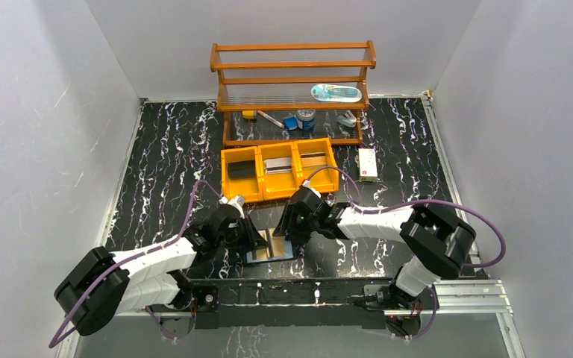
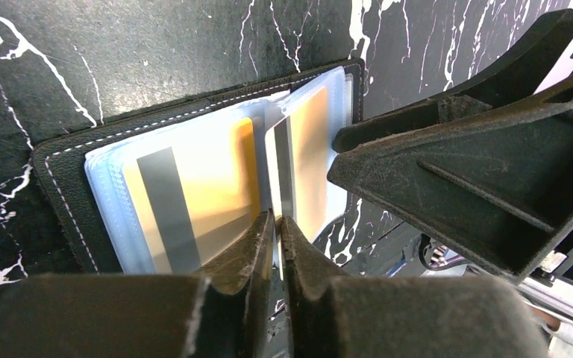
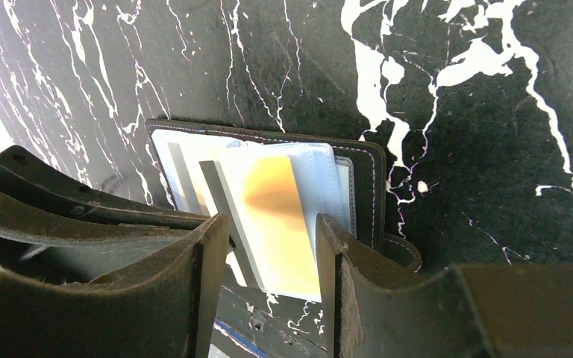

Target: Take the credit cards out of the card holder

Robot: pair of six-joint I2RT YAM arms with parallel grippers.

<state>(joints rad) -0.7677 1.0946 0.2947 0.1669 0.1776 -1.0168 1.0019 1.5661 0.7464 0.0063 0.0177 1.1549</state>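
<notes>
Two arms [image 1: 157, 261], white links, black joints; purple cables; black end effector fingers [image 2: 254, 253].

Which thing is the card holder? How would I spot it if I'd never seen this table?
Find the two robot arms at the near edge of the black marble table. Between their grippers lies the card holder, a small flat wallet opened up. Unlike the yellow bin tray behind it, it is black-edged, with pale sleeves showing golden cards.

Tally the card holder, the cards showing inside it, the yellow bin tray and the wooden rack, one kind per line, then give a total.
Card holder: 1
Gold cards with a grey stripe: 2
Yellow bin tray: 1
Wooden rack: 1
Total: 5
</notes>
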